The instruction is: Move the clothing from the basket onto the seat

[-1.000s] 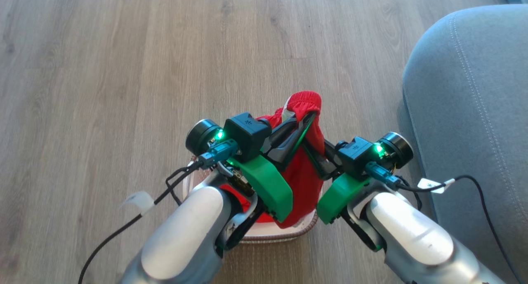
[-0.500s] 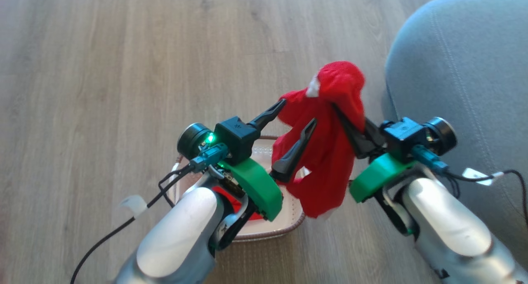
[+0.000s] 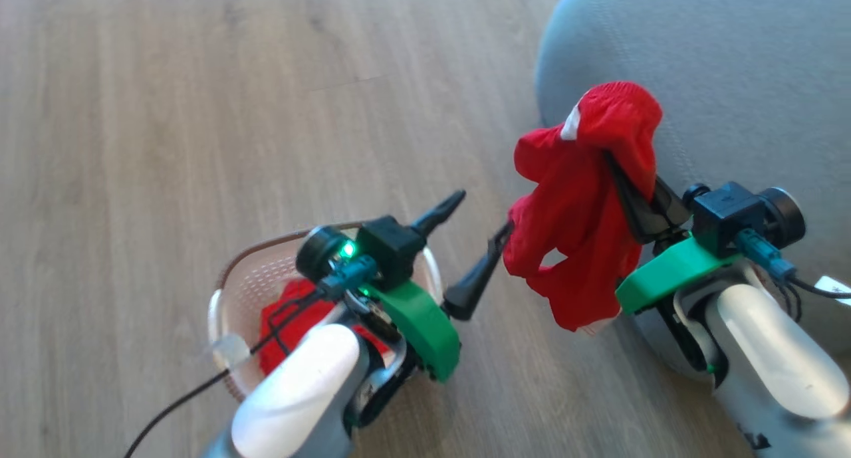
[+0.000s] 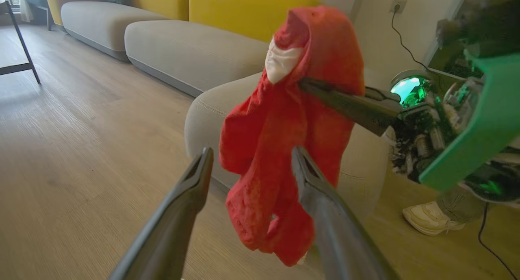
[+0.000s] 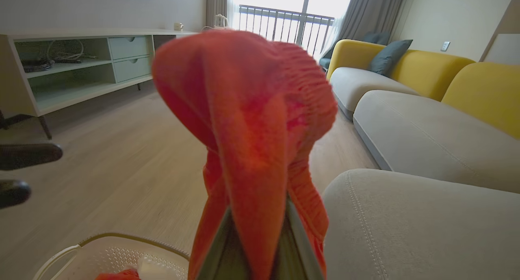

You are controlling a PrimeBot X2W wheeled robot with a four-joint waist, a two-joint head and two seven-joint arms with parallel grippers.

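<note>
Head view: clothing [image 3: 572, 205] lengthwise downward, clamped in right end effector [image 3: 615, 172]; left [image 3: 483, 212] apart.

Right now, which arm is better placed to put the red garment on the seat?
Right. The right gripper is closed on the red garment, which hangs just beside the grey seat. The left gripper is open, back near the basket and farther from the seat.

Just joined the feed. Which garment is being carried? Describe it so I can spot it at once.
Find the big grey seat at the head view's upper right. Before its rounded edge, the right gripper holds a red garment aloft. It hangs in the air with a white patch near its top, unlike the other red clothing lying in the basket.
</note>
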